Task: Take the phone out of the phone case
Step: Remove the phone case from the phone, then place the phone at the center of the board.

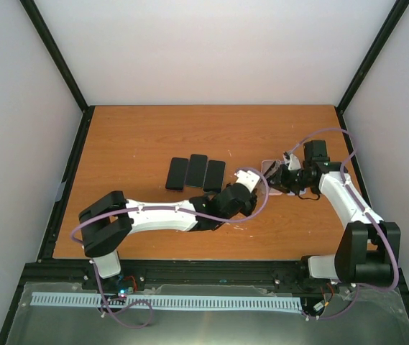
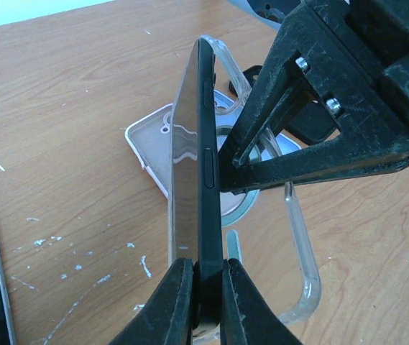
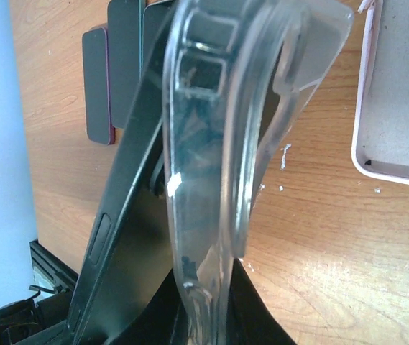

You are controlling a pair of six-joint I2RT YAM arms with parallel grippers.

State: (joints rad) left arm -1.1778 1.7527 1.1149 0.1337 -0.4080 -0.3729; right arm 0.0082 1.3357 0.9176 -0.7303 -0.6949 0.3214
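Observation:
The dark phone point(image 2: 203, 144) stands on edge with my left gripper point(image 2: 208, 272) shut on its near end. The clear phone case point(image 2: 301, 248) bows away from it to the right. My right gripper point(image 3: 208, 287) is shut on the rim of that phone case point(image 3: 211, 144), and the phone point(image 3: 118, 223) leans off to its left. Phone and case stand apart at the near end and come together at the far end. In the top view the left gripper point(image 1: 249, 181) and the right gripper point(image 1: 282, 178) meet just right of the table's middle.
Three dark phones point(image 1: 196, 172) lie side by side left of the grippers, all of them point(image 3: 111, 72) showing in the right wrist view. A white-rimmed empty case point(image 2: 149, 140) lies flat under the held parts, and the same empty case point(image 3: 398, 93) shows in the right wrist view.

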